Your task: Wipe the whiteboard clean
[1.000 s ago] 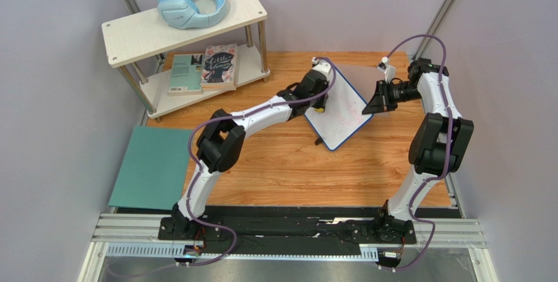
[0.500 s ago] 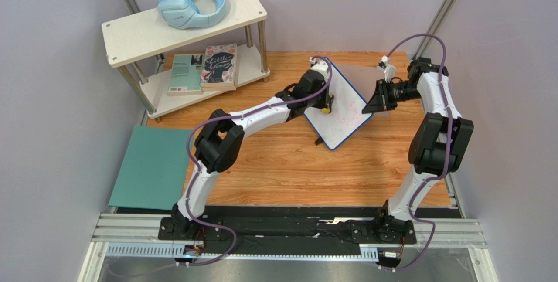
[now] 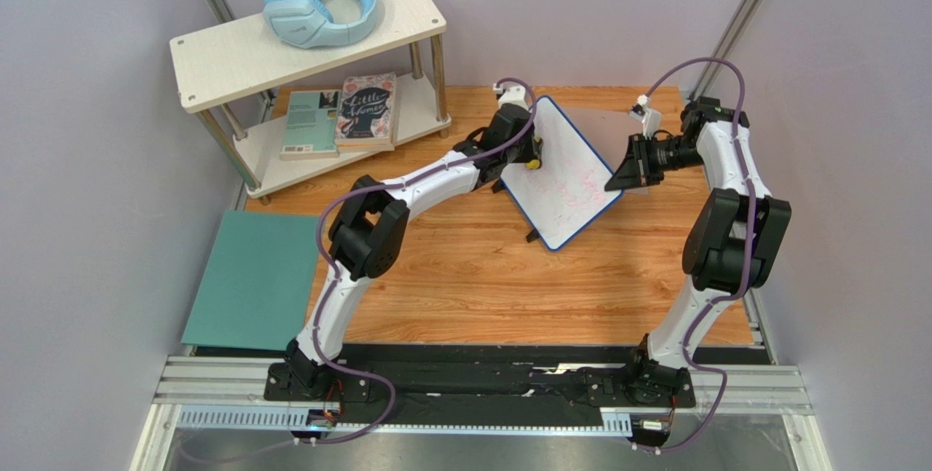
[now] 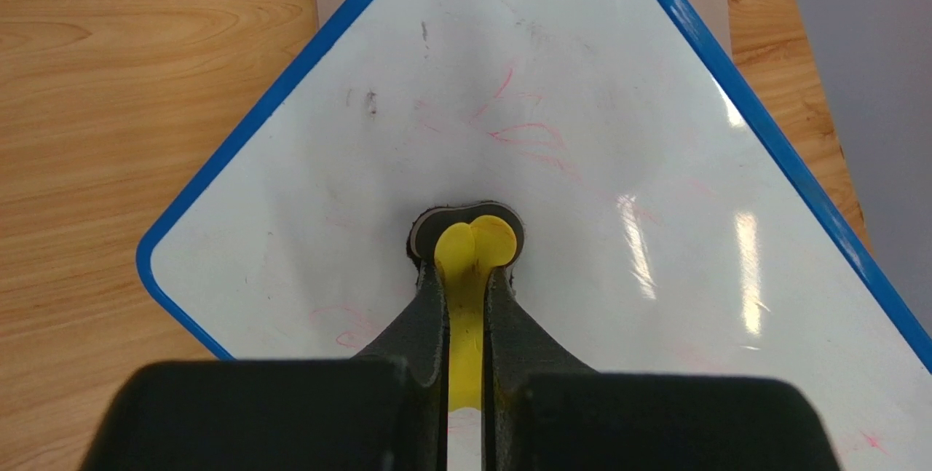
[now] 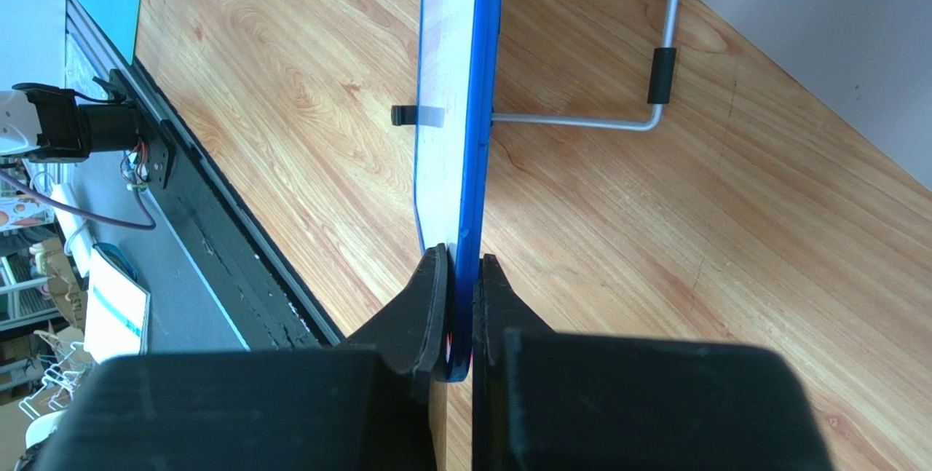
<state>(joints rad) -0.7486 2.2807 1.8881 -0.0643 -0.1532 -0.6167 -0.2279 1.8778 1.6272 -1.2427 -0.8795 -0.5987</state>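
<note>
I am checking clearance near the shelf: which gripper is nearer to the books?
Left. The left gripper, pressing a yellow eraser on the whiteboard, is right of the books; the right gripper clamps the whiteboard's opposite edge, farther right.

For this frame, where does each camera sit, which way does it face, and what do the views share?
Top external: above and behind the bases, looking down at the table; the left arm and right arm show whole.
Left wrist: faces the whiteboard head-on; the left claw pinches a yellow eraser.
Right wrist: looks along the whiteboard's edge across the table; the right claw clamps that edge.
Shared: all three show the whiteboard.
</note>
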